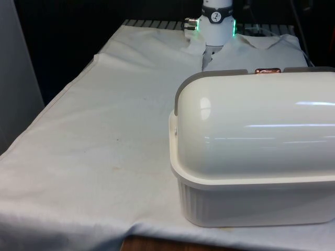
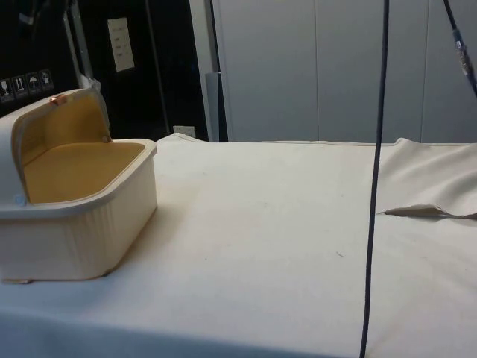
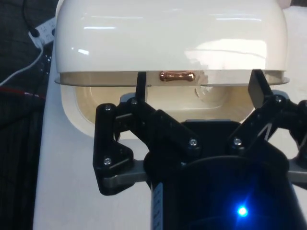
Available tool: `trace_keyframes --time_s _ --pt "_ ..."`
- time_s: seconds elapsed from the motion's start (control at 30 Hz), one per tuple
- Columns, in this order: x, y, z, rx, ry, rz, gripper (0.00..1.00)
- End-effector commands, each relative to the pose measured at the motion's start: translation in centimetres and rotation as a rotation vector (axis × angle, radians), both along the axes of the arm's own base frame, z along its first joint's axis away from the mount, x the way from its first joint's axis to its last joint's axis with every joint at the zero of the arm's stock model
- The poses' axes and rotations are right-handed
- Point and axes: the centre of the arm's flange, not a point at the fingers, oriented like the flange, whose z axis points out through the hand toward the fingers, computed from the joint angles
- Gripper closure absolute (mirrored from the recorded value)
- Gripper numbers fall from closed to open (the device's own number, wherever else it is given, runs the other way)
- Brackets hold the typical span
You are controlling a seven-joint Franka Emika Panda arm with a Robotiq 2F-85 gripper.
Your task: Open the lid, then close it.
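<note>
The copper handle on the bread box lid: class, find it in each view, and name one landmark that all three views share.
Front view: copper handle on the lid's top edge, towards the front view's right.
Side view: it sits at the raised lid's upper edge, at far left.
Wrist view: it lies on the lid's rim, between the open fingers.
Shared landmark: the cream bread box.

A lab-like test room rather than a home, worktop (image 2: 283, 246) draped in a plain white cloth, black curtains (image 1: 78, 31) behind, tall pale cabinet panels (image 2: 313, 67), loose black cable (image 2: 376, 179) hanging, warning-symbol stickers (image 2: 26, 84) on dark wall
</note>
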Motion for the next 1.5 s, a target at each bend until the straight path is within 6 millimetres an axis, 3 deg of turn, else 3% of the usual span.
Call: trace_keyframes --time_s 0.0,0.6,1.23,1.37,1.47 --pt "0.3 0.0 -0.2 -0.014 0.024 0.0 0.0" --pt "1.8 0.9 -1.7 -0.039 0.064 0.009 0.0" --pt "2.9 1.2 -5.6 -0.024 0.069 0.001 0.0" --pt "3.0 1.3 -5.9 -0.023 0.069 0.0 0.1" --pt "3.2 1.3 -6.1 -0.023 0.071 -0.002 0.33"
